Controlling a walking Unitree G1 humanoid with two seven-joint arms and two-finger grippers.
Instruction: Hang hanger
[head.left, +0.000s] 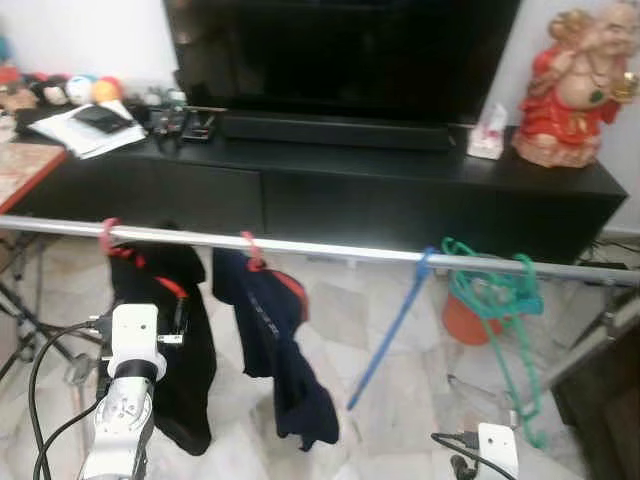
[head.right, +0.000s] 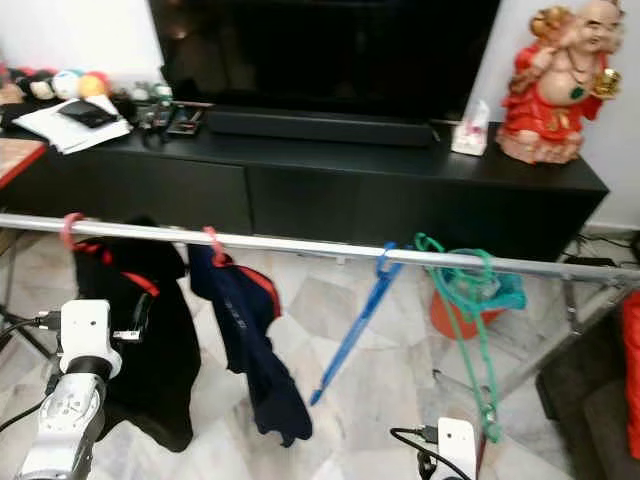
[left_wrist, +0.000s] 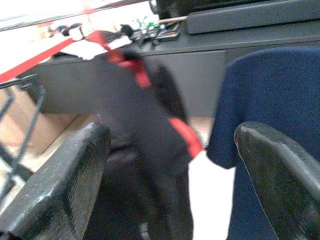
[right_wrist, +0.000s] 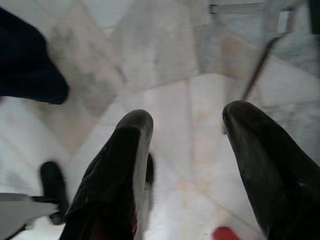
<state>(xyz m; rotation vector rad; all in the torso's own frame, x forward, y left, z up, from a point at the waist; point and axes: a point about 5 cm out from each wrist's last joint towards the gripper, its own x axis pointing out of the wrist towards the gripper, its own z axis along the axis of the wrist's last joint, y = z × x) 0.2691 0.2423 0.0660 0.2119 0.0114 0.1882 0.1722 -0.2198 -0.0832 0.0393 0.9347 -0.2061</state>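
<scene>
A silver rail (head.left: 330, 247) crosses the view at chest height. On it hang a red hanger (head.left: 112, 238) with a black garment (head.left: 165, 340), a second red hanger (head.left: 252, 252) with a navy garment (head.left: 285, 350), a bare blue hanger (head.left: 395, 320) tilted down to the left, and a bunch of green hangers (head.left: 500, 295). My left arm (head.left: 130, 350) is raised in front of the black garment. My left gripper (left_wrist: 172, 145) is open, facing both garments, with nothing between its fingers (left_wrist: 65, 185). My right gripper (right_wrist: 187, 120) is open, low, pointing at the floor.
A long black TV cabinet (head.left: 400, 195) stands behind the rail with a TV (head.left: 340, 50), a red figurine (head.left: 575, 85), a tissue box (head.left: 487, 132) and papers (head.left: 85, 128). An orange bucket (head.left: 465, 318) sits behind the green hangers. A rack leg (head.left: 590, 345) slants at the right.
</scene>
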